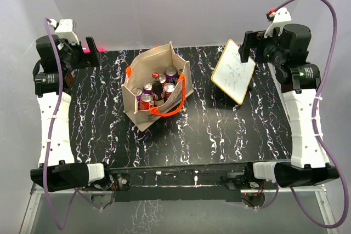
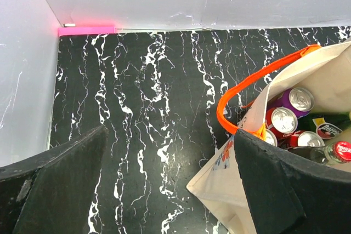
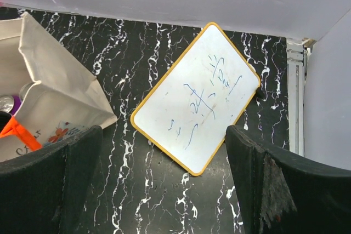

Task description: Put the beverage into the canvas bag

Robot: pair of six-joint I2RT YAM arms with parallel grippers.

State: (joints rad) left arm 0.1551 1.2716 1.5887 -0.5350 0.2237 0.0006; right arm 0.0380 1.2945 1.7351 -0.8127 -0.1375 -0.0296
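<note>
The beige canvas bag [image 1: 151, 61] stands open at the table's middle, its orange handles [image 1: 170, 110] hanging outward. Every beverage I see is inside it: several cans [image 1: 147, 100] and dark bottles [image 1: 157, 87]. My left wrist view shows a purple can [image 2: 300, 100], a red can [image 2: 283, 120] and a red-capped bottle [image 2: 340, 150] in the bag [image 2: 230, 179]. My left gripper [image 1: 90, 53] [image 2: 170, 157] hangs open at the far left, off the bag's corner. My right gripper [image 1: 247, 45] [image 3: 162, 152] is open at the far right, holding nothing.
A white board with a yellow rim and blue handwriting [image 1: 233, 71] [image 3: 197, 97] lies tilted right of the bag [image 3: 60, 80], under my right gripper. A pink strip [image 2: 86, 29] marks the far left corner. White walls enclose the black marbled table [image 1: 219, 130].
</note>
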